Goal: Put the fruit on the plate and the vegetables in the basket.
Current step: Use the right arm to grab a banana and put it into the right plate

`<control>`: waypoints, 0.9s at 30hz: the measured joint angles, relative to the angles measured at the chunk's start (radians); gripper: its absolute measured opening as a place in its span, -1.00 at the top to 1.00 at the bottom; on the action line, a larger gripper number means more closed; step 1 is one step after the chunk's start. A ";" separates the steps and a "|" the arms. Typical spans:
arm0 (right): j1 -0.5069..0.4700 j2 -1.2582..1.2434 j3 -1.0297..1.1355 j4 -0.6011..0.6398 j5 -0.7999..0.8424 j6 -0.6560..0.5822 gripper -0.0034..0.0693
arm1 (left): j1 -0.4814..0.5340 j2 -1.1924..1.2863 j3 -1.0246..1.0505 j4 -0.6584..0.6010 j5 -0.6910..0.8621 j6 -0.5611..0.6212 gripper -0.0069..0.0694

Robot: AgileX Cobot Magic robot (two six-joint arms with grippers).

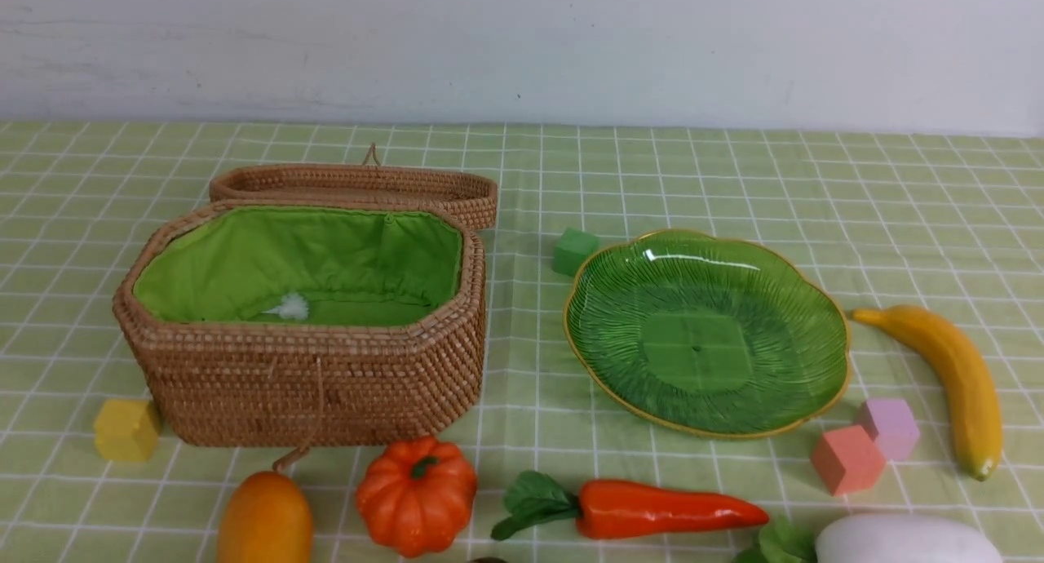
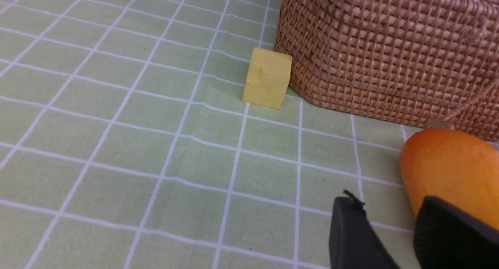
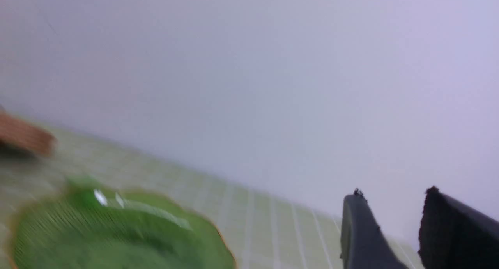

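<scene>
The wicker basket (image 1: 310, 375) stands open at the left, showing its green lining, and its lid (image 1: 359, 183) lies behind it. At the right, the green plate (image 1: 807, 302) holds nothing. A banana (image 1: 950, 375) lies right of the plate. Along the front edge are the mango (image 1: 265, 518), pumpkin (image 1: 416, 494), carrot (image 1: 652, 510) and white radish (image 1: 905, 540). Neither arm shows in the front view. My left gripper (image 2: 388, 200) is open just beside the mango (image 2: 448, 167), with nothing between its fingers. My right gripper (image 3: 393, 193) is open in the air, off to the side of the blurred plate (image 3: 117, 238).
Small cubes lie about: yellow (image 1: 126, 428) by the basket's left corner, green (image 1: 575, 250) behind the plate, and pink (image 1: 889, 426) and salmon (image 1: 847, 458) between the plate and the banana. A white wall closes the back of the checked tablecloth.
</scene>
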 joint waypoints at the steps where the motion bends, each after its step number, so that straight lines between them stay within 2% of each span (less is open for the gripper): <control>1: 0.000 0.000 0.000 -0.010 -0.111 0.000 0.24 | 0.000 0.000 0.000 0.000 0.000 0.000 0.19; 4: 0.000 0.000 0.000 -0.003 -0.295 -0.005 0.24 | 0.000 0.000 0.000 0.000 0.000 0.000 0.19; 5: 0.000 0.000 -0.003 0.026 -0.327 0.026 0.24 | 0.000 0.000 0.000 0.000 0.000 0.000 0.19; 6: 0.000 0.000 -0.009 0.058 -0.339 0.054 0.24 | 0.000 0.000 0.000 0.000 0.000 0.000 0.19; 7: 0.000 0.000 -0.035 0.118 -0.340 0.137 0.24 | 0.000 0.000 0.000 0.000 0.000 0.000 0.19; 10: 0.000 0.000 -0.136 0.240 -0.251 0.287 0.24 | 0.000 0.000 0.000 0.000 0.000 0.000 0.19; 14: 0.000 0.021 -0.328 0.284 0.029 0.366 0.24 | 0.000 0.000 0.000 0.000 0.000 0.000 0.19; 18: 0.000 0.226 -0.632 0.302 0.440 0.377 0.24 | 0.000 0.000 0.000 0.000 0.000 0.000 0.19; 21: 0.000 0.446 -0.825 0.312 0.800 0.318 0.24 | 0.000 0.000 0.000 0.000 0.000 0.000 0.19; 22: 0.000 0.491 -0.856 0.321 0.845 0.299 0.24 | 0.000 0.000 0.000 0.000 0.000 0.000 0.19; 24: 0.000 0.658 -0.953 0.366 1.079 0.214 0.24 | 0.000 0.000 0.000 0.000 0.000 0.000 0.19; 27: 0.000 0.861 -1.022 0.423 1.287 0.131 0.24 | 0.000 0.000 0.000 0.000 0.000 0.000 0.19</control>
